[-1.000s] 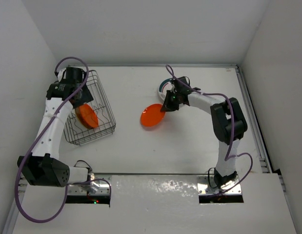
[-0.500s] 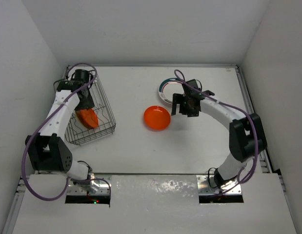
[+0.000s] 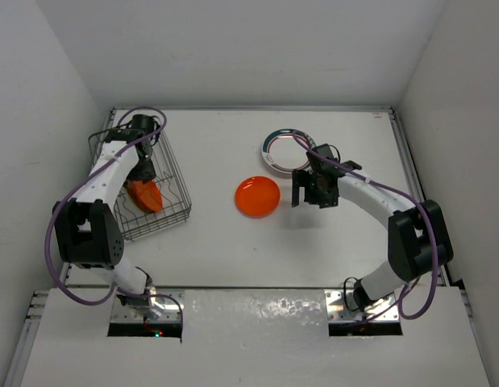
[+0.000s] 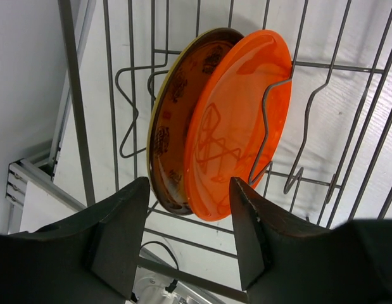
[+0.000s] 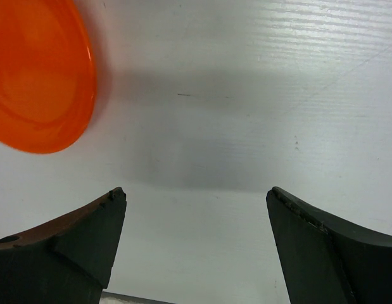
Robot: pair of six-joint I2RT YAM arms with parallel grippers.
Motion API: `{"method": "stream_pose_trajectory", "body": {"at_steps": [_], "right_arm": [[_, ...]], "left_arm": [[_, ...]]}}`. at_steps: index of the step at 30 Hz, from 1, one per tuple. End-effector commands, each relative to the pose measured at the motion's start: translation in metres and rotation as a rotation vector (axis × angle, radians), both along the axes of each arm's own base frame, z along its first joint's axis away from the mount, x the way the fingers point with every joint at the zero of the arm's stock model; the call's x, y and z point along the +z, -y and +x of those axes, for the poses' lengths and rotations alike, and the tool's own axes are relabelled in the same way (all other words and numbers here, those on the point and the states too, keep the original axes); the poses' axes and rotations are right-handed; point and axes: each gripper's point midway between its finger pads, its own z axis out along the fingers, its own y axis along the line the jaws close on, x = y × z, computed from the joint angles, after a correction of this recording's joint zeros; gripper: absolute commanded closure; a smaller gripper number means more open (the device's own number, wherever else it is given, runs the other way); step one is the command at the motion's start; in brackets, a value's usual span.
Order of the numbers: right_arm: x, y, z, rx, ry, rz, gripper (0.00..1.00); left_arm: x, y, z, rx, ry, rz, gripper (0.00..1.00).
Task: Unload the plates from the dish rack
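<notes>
I see a dish rack (image 4: 75,95) of thin, bare grey metal wire, a glossy orange plate (image 4: 240,120) that looks like smooth plastic, a smooth-faced patterned plate (image 4: 177,107), a second orange plate (image 5: 37,76) equally shiny, and a matt white table (image 5: 246,95) with a fine ribbed grain.

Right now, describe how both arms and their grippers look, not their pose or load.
The left arm and right arm have white links, black joints and a loose purple cable each. The left gripper and right gripper each have two broad, dark wedge-shaped fingers.
</notes>
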Motion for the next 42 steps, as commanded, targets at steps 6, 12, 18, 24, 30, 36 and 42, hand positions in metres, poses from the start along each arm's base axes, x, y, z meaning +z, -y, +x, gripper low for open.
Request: {"method": "stream_pose_trajectory", "body": {"at_steps": [6, 12, 18, 24, 30, 36, 42], "right_arm": [[0.002, -0.003, -0.001, 0.03, 0.02, 0.02, 0.11], [0.003, -0.005, 0.002, 0.035, 0.018, 0.025, 0.12], [0.009, -0.008, 0.007, 0.038, 0.024, 0.031, 0.12], [0.014, -0.011, 0.01, 0.027, 0.021, 0.043, 0.12], [0.027, -0.029, 0.015, 0.008, 0.013, 0.137, 0.12], [0.038, -0.046, 0.023, 0.013, -0.035, 0.2, 0.11], [0.116, -0.132, 0.057, 0.182, 0.148, 0.696, 0.01]], "left_arm": [[0.001, 0.0, 0.019, 0.012, 0.056, -0.007, 0.57], [-0.015, -0.001, 0.018, 0.024, 0.018, 0.0, 0.65], [-0.017, -0.002, 0.017, 0.022, 0.007, 0.007, 0.83], [0.009, -0.017, 0.016, 0.039, 0.008, 0.1, 1.0], [0.05, -0.023, 0.026, 0.067, 0.039, 0.149, 1.0], [0.13, -0.016, 0.048, 0.087, 0.241, 0.133, 1.0], [0.181, 0.084, 0.079, -0.275, 0.632, -0.373, 1.0]]}}
